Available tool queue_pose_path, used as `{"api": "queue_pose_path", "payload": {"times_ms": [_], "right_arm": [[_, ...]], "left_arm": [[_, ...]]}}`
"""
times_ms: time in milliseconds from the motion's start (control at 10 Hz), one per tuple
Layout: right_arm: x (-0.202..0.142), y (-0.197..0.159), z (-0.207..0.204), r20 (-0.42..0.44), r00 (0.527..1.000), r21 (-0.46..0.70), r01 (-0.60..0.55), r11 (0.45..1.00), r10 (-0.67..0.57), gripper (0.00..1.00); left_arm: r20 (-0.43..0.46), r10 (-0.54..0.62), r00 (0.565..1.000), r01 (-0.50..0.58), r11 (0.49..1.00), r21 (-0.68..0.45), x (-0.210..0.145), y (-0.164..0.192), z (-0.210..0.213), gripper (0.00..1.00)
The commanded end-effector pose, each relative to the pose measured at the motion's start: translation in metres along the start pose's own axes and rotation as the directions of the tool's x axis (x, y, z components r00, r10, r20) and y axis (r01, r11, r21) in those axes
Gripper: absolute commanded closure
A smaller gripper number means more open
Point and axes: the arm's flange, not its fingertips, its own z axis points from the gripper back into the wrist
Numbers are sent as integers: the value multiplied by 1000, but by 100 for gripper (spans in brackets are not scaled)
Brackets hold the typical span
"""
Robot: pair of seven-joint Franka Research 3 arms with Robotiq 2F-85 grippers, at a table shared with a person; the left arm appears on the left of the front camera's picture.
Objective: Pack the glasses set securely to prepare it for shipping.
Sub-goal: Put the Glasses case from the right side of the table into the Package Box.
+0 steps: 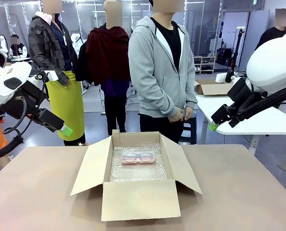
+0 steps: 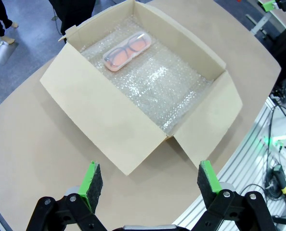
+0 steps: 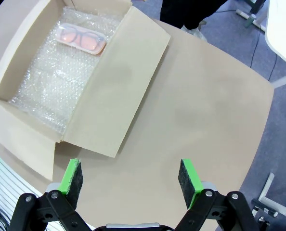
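I see the pink case point(image 1: 138, 157) w/ dark-rimmed glasses lying on bubble wrap point(image 1: 136, 172) inside the open cardboard box point(image 1: 140, 199), nr its far wall. Left gripper point(image 2: 149, 180) above the table, fingers apart, empty; right gripper point(image 3: 129, 179) same

You can read no text, label or number here. On the white right arm point(image 1: 274, 61), at the picture's right edge in the front view, a few grey letters show, but the edge cuts them off and you cannot make them out. A small green sign point(image 1: 255, 2) high in the background is too small to read.
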Motion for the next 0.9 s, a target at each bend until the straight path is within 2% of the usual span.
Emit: {"api": "queue_pose_path", "payload": {"times_ms": [0,800], "right_arm": [[3,1,1,-12,1000,1,6,1000,-6,0],[3,1,1,-12,1000,1,6,1000,-6,0]], "left_arm": [[13,-12,1000,12,1000,-16,0,2,1,0],[13,-12,1000,12,1000,-16,0,2,1,0]]}}
